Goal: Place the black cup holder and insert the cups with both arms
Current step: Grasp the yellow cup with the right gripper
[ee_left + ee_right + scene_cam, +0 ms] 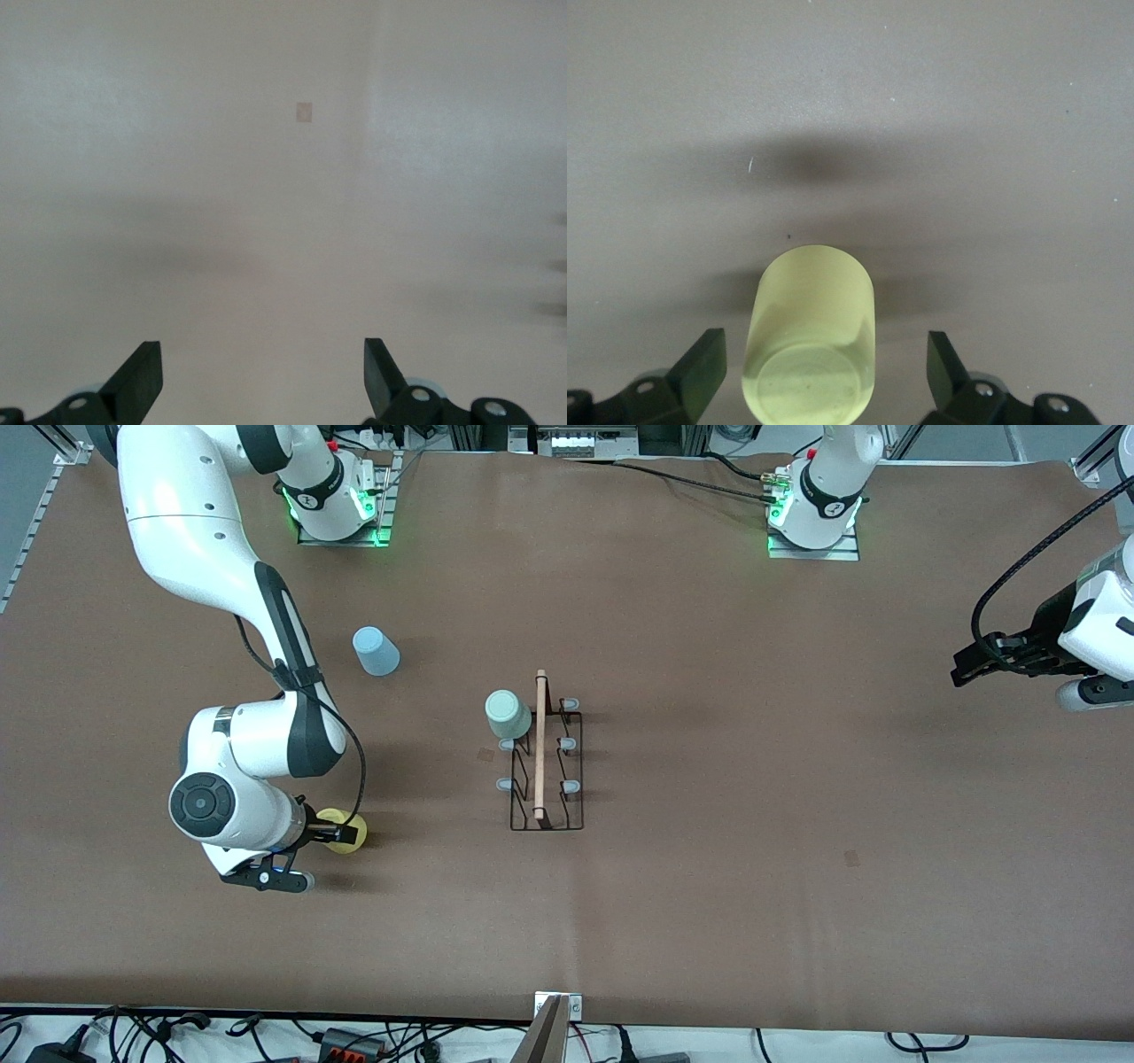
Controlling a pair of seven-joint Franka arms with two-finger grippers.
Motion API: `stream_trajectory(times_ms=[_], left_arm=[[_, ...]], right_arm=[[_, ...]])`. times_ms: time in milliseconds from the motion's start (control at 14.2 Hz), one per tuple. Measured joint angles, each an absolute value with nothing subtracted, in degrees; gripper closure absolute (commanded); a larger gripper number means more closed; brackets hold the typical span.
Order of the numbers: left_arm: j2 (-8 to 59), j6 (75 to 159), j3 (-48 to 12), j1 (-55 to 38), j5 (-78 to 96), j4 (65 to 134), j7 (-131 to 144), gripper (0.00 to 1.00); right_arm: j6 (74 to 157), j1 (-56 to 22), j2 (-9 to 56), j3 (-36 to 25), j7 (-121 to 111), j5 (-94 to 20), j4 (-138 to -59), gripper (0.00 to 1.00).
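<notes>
R gripper (819,372) open, fingers astride yellow cup (341,831) upside-down nr R-arm end; looks light, thin, slick, squashable, so pinch mid-wall gently; L gripper (261,376) open, waiting off to L-arm end.

Black cup holder (547,766) upright mid-table, wooden rod (539,746) on top. Mint cup (508,714) inverted on its end peg nearest the robots' edge. Light blue cup (376,651) inverted on table, toward right arm's end. Yellow cup (341,830) nearer the camera-side edge, between open fingers of right gripper (824,372).
</notes>
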State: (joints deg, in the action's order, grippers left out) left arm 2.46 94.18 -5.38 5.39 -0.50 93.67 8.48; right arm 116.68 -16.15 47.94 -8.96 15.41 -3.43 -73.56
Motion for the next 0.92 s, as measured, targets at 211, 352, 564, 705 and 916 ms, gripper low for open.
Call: stream_trajectory(times_ms=[211, 352, 564, 705, 916], left_arm=[[2.50, 94.18, -5.38, 5.39, -0.50, 93.52, 8.41, 0.00], [2.65, 94.18, -5.38, 5.39, -0.50, 93.51, 8.35, 0.00], [2.74, 94.18, -5.37, 5.39, -0.50, 93.50, 8.31, 0.00], [2.76, 94.19, -5.34, 5.40, -0.50, 93.28, 8.30, 0.00], [2.95, 94.19, -5.31, 5.41, -0.50, 93.16, 8.30, 0.00]], right_arm=[[116.69, -16.02, 48.65, -8.92, 15.39, -4.54, -73.56, 0.00], [116.69, -15.76, 49.35, -8.92, 15.39, -6.03, -73.57, 0.00], [116.69, -15.34, 50.04, -8.92, 15.37, -8.23, -73.57, 0.34], [116.69, -15.17, 50.10, -8.85, 14.95, -8.87, -73.53, 0.64], [116.63, -15.18, 49.94, -8.46, 13.86, -8.89, -72.43, 0.71]])
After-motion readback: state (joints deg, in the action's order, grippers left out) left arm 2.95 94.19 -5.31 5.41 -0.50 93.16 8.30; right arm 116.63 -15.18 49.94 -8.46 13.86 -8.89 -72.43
